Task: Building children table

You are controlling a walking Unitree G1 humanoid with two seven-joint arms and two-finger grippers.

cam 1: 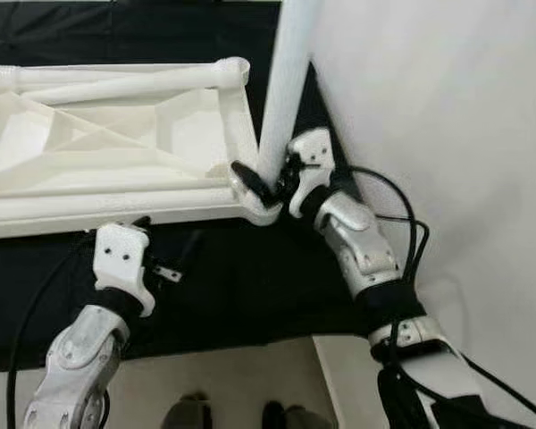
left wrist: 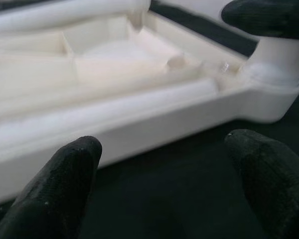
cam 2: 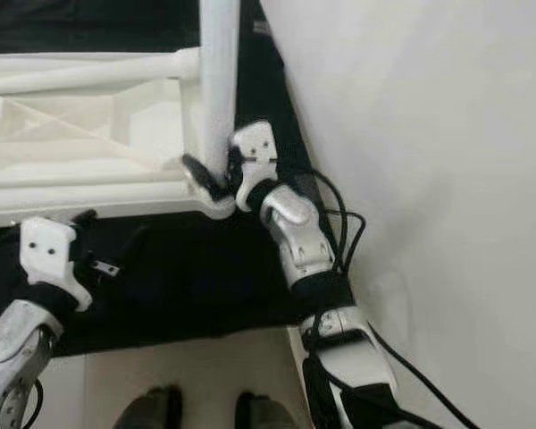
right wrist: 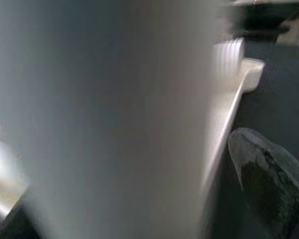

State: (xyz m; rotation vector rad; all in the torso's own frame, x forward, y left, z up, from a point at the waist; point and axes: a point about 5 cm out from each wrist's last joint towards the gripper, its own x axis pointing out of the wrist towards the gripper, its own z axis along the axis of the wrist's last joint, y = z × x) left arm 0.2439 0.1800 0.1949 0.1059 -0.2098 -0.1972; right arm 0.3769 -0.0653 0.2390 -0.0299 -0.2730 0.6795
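Gripping table leg [cam 1: 286, 80], right tool [cam 1: 270, 183]; left tool [left wrist: 159, 184] spread near tabletop [cam 1: 98, 143]; wall [cam 1: 447, 134] close.

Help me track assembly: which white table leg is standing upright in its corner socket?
The leg gripped by the right hand, rising from the tabletop's near right corner. The other legs lie flat across the tabletop's underside.
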